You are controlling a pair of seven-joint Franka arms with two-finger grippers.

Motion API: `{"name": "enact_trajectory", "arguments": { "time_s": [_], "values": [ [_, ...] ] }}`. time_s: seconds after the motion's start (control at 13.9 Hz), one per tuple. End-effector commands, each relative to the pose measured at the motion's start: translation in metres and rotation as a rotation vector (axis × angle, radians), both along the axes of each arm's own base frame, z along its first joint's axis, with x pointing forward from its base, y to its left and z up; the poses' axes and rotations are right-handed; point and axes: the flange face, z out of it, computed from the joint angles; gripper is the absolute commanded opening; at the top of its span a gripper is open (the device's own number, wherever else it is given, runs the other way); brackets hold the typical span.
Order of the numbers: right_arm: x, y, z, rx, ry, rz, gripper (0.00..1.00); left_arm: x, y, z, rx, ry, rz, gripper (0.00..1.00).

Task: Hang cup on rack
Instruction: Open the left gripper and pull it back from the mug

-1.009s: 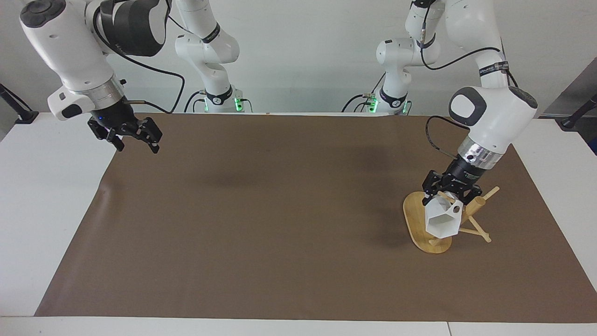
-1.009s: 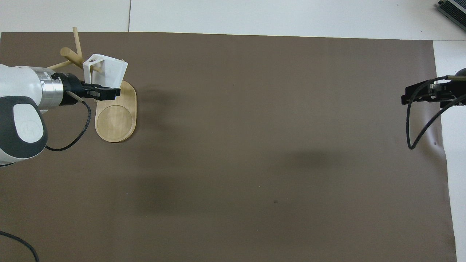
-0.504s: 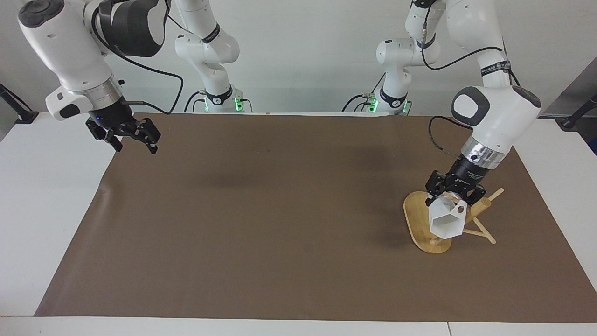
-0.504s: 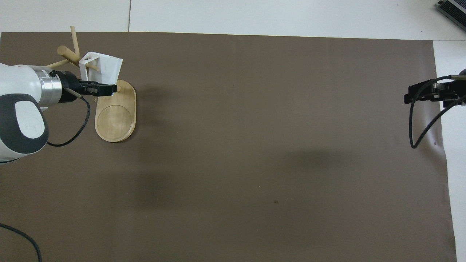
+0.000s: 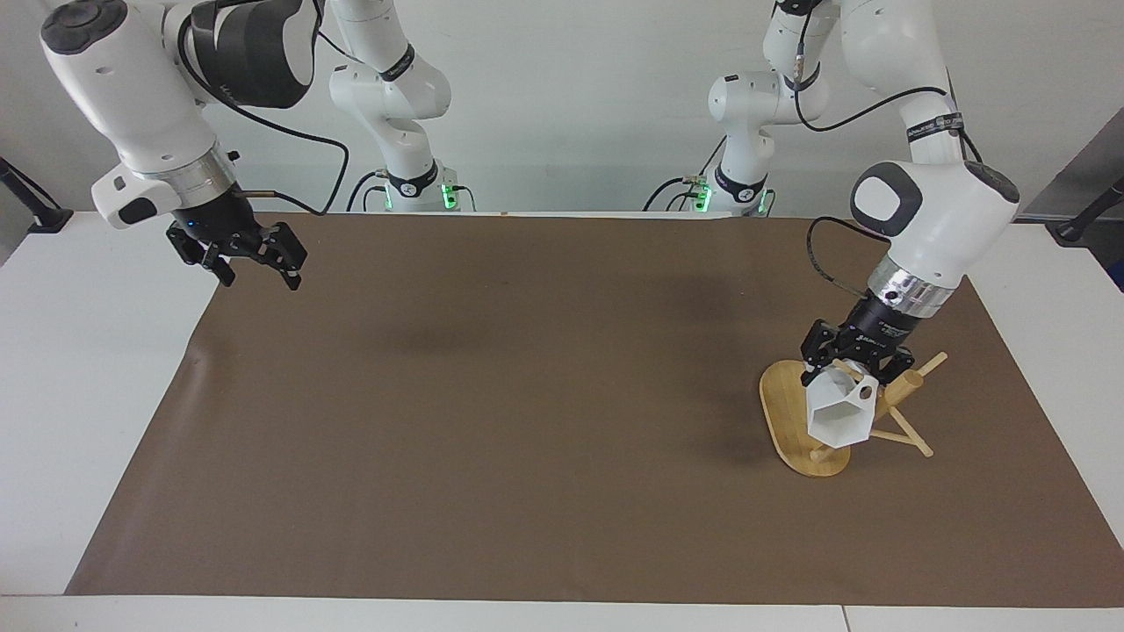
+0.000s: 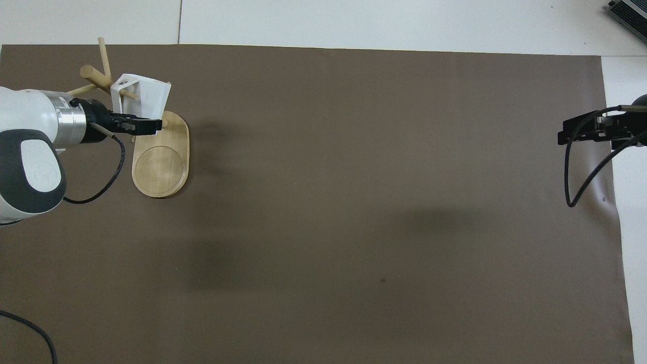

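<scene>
Presently we find the rack (image 5: 795,421), a light bamboo mug tree with an oval flat base, round post and thin crossing pegs, standing on the brown paper mat (image 5: 544,421) toward the left arm's end of the table. From the mat's centre in the overhead view it sits at about ten o'clock. We note the cup (image 5: 839,420), matte white, faceted, with a hexagonal rim, over the base with its mouth tilted toward the facing camera. A peg passes through the large angular opening of its blocky handle. The left gripper (image 5: 850,369) is clamped on the cup at the handle end, at the cup's twelve o'clock in the facing view; pegs crowd close beside its fingers. The right gripper (image 5: 255,263) hangs with its fingers apart over the mat's edge at the right arm's end, waiting. A cable loops off each wrist.

Against the picture a second ago, we record the cup slightly shifted toward the post, the rack tilted a little with it. The right gripper is nearly unchanged.
</scene>
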Motion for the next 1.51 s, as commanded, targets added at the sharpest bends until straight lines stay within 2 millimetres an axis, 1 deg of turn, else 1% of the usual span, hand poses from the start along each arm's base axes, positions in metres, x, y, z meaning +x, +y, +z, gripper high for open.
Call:
{"name": "enact_trajectory", "arguments": {
  "time_s": [0.0, 0.07, 0.22, 0.29, 0.43, 0.58, 0.72, 0.79, 1.22, 1.44],
  "values": [
    [-0.003, 0.000, 0.000, 0.003, -0.004, 0.019, 1.00, 0.004, 0.009, 0.007, 0.030, 0.041, -0.012, 0.74],
    [-0.003, 0.000, -0.001, 0.003, -0.003, 0.019, 1.00, 0.004, 0.009, 0.008, 0.036, 0.052, -0.021, 0.75],
    [-0.003, 0.001, -0.001, 0.003, -0.003, 0.021, 1.00, 0.003, 0.010, 0.010, 0.041, 0.071, -0.035, 0.83],
    [-0.002, 0.001, -0.001, 0.003, -0.003, 0.022, 1.00, 0.004, 0.014, 0.012, 0.049, 0.075, -0.041, 0.85],
    [-0.002, 0.002, -0.002, 0.004, -0.001, 0.024, 1.00, 0.004, 0.013, 0.019, 0.057, 0.087, -0.070, 0.89],
    [-0.003, 0.001, -0.002, 0.004, -0.001, 0.021, 1.00, 0.001, 0.015, 0.023, 0.068, 0.098, -0.113, 0.90],
    [-0.003, 0.001, -0.002, 0.004, -0.001, 0.022, 1.00, -0.005, 0.018, 0.028, 0.079, 0.115, -0.193, 0.96],
    [-0.003, 0.001, -0.002, 0.004, -0.001, 0.022, 1.00, -0.010, 0.019, 0.038, 0.094, 0.097, -0.264, 1.00],
    [-0.003, 0.001, -0.002, 0.004, -0.001, 0.021, 1.00, -0.044, 0.014, 0.085, 0.171, -0.004, -0.737, 1.00],
    [-0.003, 0.001, -0.002, 0.004, -0.001, 0.022, 1.00, -0.057, 0.012, 0.096, 0.196, -0.050, -0.969, 1.00]
  ]
}}
